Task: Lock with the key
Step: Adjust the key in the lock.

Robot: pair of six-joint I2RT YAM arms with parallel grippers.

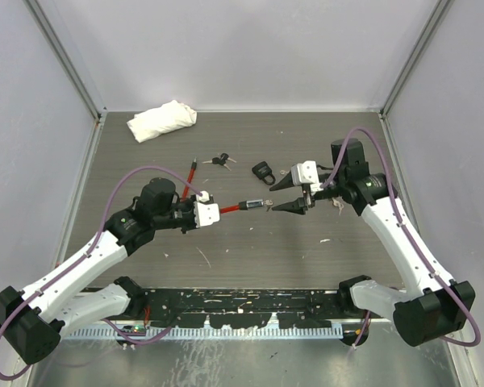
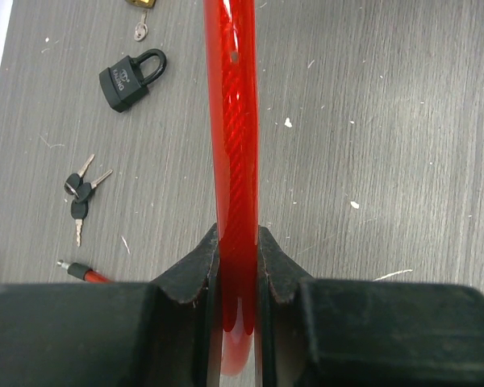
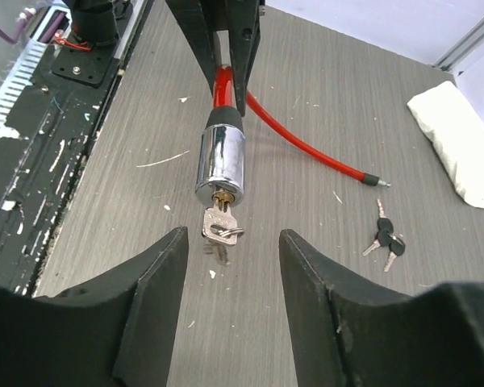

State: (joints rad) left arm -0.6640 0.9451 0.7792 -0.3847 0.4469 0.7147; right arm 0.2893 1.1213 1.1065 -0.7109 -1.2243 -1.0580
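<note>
Nearest me, both arms rise from a paint-flecked black rail (image 1: 242, 302) along the front edge of the grey woodgrain worktop (image 1: 250, 266).

The left gripper (image 2: 238, 234) is clamped on the red cable (image 2: 232, 121), its two black fingers pressed against either side of it. Just past those fingertips the cable runs into the chrome lock (image 3: 220, 165). The lock is about mid-worktop, between the two grippers, with its keyhole end facing the right arm. The key (image 3: 219, 228) is in the keyhole, and a small ring hangs below it. The lock is held off the worktop.

The right gripper (image 3: 231, 242) faces the lock head-on with its jaws apart. The key lies in the gap between the fingertips, and neither finger touches it.

Behind the left gripper the rest of the cable loops away across the worktop, and its metal-tipped end lies loose near a bunch of black-headed spare keys (image 1: 219, 160). A black padlock (image 1: 262, 170) lies just right of those, closed and flat on the surface.

Farthest off, near the back left corner, is a crumpled white cloth (image 1: 161, 119).
</note>
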